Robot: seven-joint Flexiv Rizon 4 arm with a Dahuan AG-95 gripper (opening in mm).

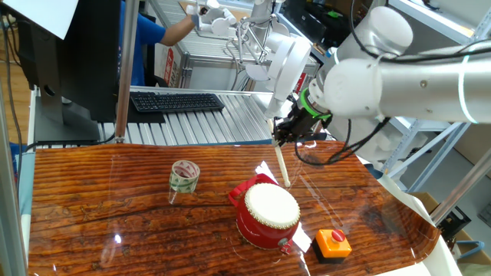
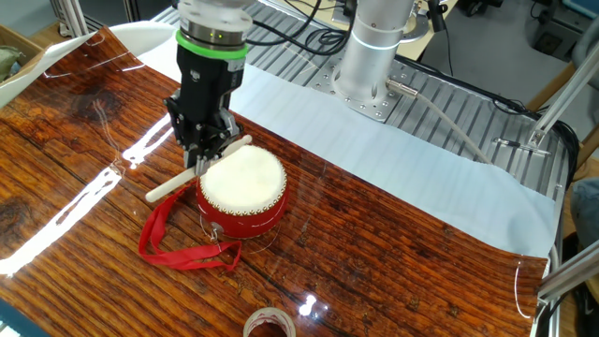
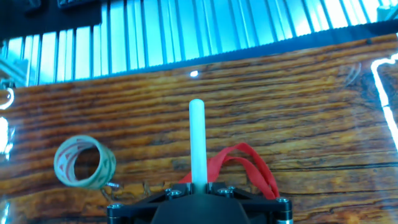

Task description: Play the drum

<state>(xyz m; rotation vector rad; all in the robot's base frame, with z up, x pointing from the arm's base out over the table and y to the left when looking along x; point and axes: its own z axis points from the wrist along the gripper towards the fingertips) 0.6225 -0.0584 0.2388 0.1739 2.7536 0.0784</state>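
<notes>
The red drum (image 1: pixel 266 217) with a cream-white skin sits on the wooden table; it also shows in the other fixed view (image 2: pixel 241 188). A red strap (image 2: pixel 173 239) trails from it and shows in the hand view (image 3: pixel 239 163). My gripper (image 1: pixel 285 135) is shut on a pale drumstick (image 1: pixel 281 163) and holds it just behind the drum. In the other fixed view the gripper (image 2: pixel 206 148) holds the drumstick (image 2: pixel 192 172) with one end over the skin's edge. In the hand view the drumstick (image 3: pixel 198 142) points away from the gripper (image 3: pixel 199 185); the drum is out of that view.
A patterned tape roll (image 1: pixel 184 176) stands left of the drum, also in the hand view (image 3: pixel 84 163). An orange button box (image 1: pixel 333 243) sits at the drum's right front. A keyboard (image 1: pixel 176 101) lies on the metal bench behind. A person in blue (image 1: pixel 149 42) is at the back.
</notes>
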